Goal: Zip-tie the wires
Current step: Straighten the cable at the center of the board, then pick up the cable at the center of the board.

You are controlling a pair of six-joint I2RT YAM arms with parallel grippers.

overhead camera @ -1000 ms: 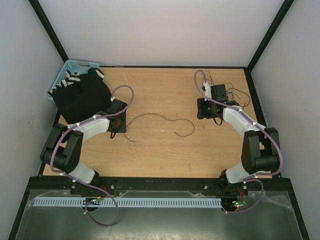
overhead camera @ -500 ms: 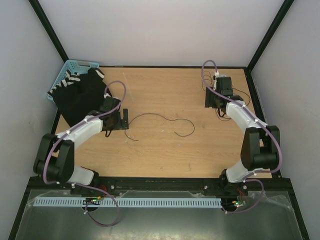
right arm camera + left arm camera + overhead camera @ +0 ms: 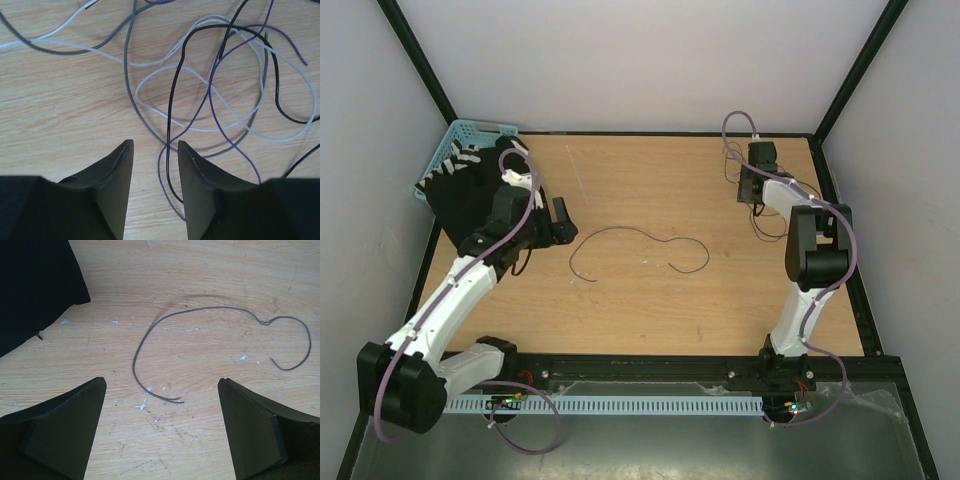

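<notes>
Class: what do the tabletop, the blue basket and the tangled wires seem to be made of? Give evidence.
Tabletop: wood or wood-look laminate, matte; visible grain. Blue basket: probably moulded plastic; even lattice. Tangled wires: likely plastic-sheathed; smooth coloured curls.

No legible text, label, brand or number in any view.

Wood table (image 3: 650,320): loose wire (image 3: 210,308) centre, wire tangle (image 3: 215,80) right, black cloth (image 3: 470,200) left.
</notes>
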